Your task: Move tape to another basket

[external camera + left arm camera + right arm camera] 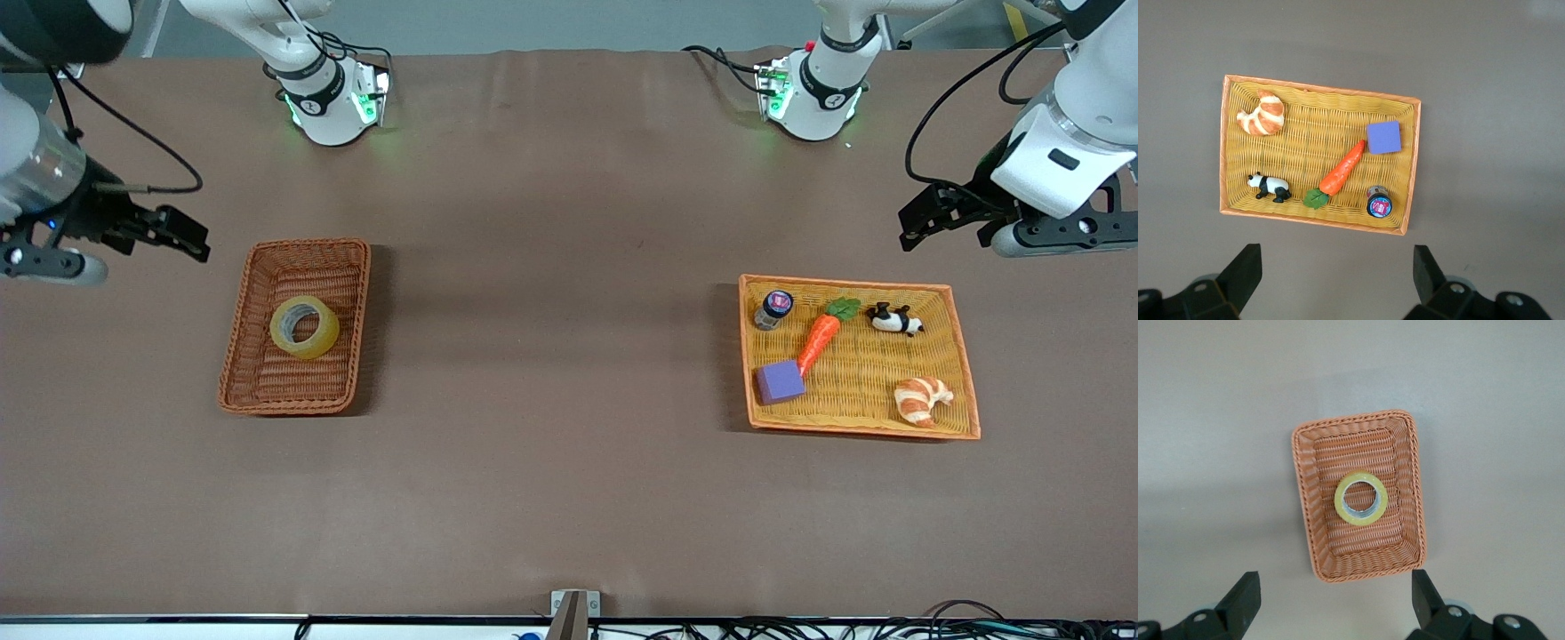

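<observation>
Yellow basket: holds a carrot, croissant and other small things, no tape.
Brown basket: tape inside.
Left gripper: fingers apart, at the yellow basket's 1 o'clock, waiting.
Right gripper: fingers apart, at the brown basket's 10 o'clock.
Tape: flat in the brown basket, nothing gripping it.
Progress: fits either tape delivered here or tape due for the yellow basket.

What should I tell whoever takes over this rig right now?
Left gripper: open, in the air beside the yellow basket.
Right gripper: open, in the air beside the brown basket.
Tape lies flat in the brown basket, alone. The yellow basket holds a carrot, purple block, croissant, panda and small jar.
This fits either tape awaiting transfer or tape already delivered; check before moving.
</observation>
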{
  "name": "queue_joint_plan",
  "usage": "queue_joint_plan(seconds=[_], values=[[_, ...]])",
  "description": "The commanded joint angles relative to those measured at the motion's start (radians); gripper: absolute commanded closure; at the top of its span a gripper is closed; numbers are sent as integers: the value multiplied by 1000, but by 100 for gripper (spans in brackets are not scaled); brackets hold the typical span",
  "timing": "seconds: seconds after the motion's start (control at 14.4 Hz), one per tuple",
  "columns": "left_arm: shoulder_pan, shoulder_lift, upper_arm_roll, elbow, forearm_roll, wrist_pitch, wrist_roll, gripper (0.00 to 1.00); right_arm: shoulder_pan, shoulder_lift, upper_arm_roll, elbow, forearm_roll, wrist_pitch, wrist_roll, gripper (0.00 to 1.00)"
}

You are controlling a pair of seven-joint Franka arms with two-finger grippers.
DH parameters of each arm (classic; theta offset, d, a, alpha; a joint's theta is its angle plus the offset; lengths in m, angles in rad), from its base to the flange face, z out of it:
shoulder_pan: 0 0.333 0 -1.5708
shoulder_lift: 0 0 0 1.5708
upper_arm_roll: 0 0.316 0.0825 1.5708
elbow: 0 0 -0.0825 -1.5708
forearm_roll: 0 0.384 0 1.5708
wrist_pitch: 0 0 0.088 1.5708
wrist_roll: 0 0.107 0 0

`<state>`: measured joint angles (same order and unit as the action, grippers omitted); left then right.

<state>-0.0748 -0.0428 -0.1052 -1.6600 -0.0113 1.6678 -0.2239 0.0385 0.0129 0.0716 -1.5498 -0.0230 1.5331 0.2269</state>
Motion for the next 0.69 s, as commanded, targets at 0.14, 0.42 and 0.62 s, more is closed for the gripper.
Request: queue_joint_plan(seconds=[0.14, 0.42, 0.62], values=[[4, 0, -1, 8, -12, -11, 2, 0, -48, -60, 8, 2, 8, -53, -55, 0], [4, 0, -1, 8, -10, -8, 0, 0, -49, -59, 1, 7, 3, -70, -141, 0], [6, 0, 1, 9, -6, -7, 0, 0, -48, -59, -21, 8, 3, -62, -161, 0]])
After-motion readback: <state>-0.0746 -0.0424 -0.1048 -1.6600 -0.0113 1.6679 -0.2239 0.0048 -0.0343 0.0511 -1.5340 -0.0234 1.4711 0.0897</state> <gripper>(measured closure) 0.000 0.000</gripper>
